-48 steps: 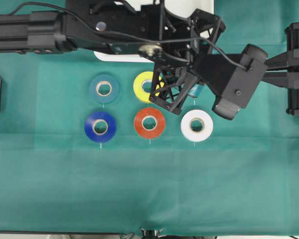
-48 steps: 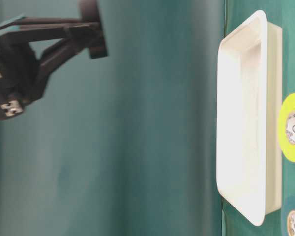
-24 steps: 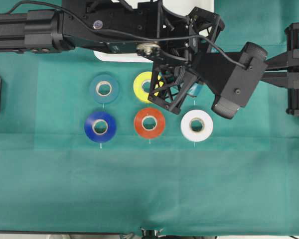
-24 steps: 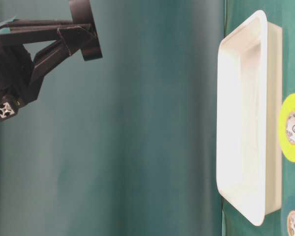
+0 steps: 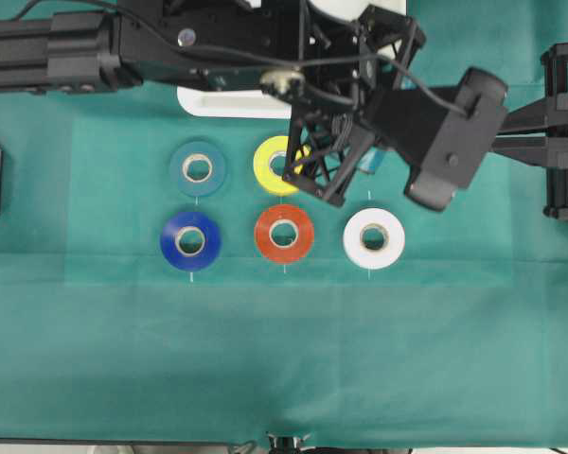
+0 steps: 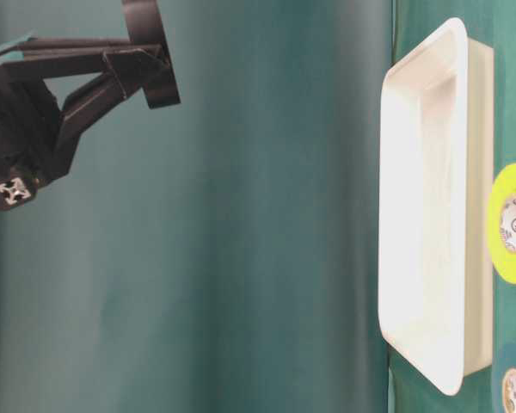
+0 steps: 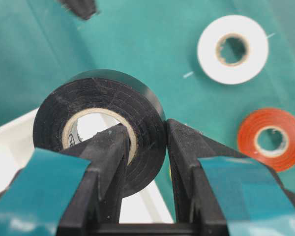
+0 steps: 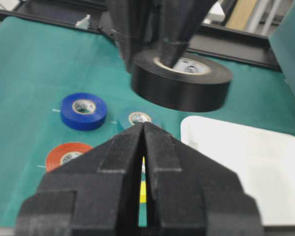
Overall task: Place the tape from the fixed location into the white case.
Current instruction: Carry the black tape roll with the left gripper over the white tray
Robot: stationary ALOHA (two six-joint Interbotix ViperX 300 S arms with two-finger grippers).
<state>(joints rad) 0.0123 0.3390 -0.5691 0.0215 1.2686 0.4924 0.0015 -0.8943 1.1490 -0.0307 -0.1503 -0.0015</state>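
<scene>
Green cloth (image 5: 360, 359) covers the table; white case (image 5: 229, 102) sits at the far edge, mostly hidden under the left arm in the overhead view, its near rim showing; table-level view shows the case's interior bare (image 6: 417, 215); left gripper (image 7: 145, 147) is clamped on the tape (image 7: 96, 123), one finger (image 7: 105, 157) through the pale core, the other against the outer wall; roll held high in the air, over the case's edge with white plastic visible below it in the left wrist view; right gripper (image 8: 142, 162) has its jaws together, holding nothing, parked at the right; on the cloth, far row: teal roll (image 5: 197, 168), yellow roll (image 5: 275, 163) partly under the arm; near row: blue roll (image 5: 190, 240), orange roll (image 5: 284, 233), white roll (image 5: 374, 238); all five lie flat, apart from each other.
</scene>
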